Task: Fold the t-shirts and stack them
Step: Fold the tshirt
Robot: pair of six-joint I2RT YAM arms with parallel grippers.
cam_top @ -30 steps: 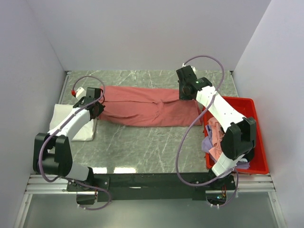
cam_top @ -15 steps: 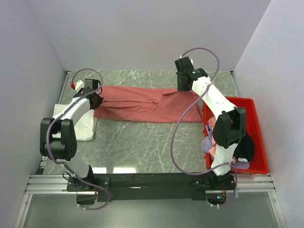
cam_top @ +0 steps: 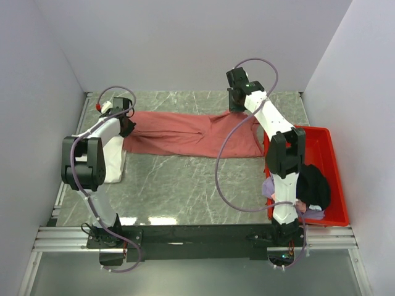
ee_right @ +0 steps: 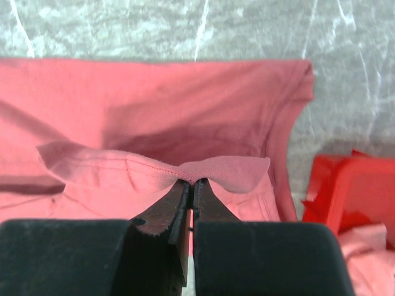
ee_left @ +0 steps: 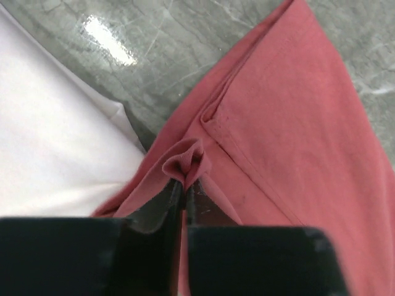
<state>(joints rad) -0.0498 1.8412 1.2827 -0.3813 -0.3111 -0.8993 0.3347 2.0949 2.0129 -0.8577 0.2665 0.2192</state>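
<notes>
Tightly in right pincer [ee_right: 191, 181]: red t-shirt [ee_right: 154, 105]

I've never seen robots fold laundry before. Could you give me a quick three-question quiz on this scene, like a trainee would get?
1. True or false: the left jaws and the right jaws are each shut on a pinch of the dusty red t-shirt.
2. Where does the black t-shirt lie?
A. on the bare table
B. in the red tray
C. hanging from the left arm
3. Fill the gap (the robot's own side): the white t-shirt lies at the dusty red t-shirt's ___ end.

Key: 1 true; 2 B; 3 left.
</notes>
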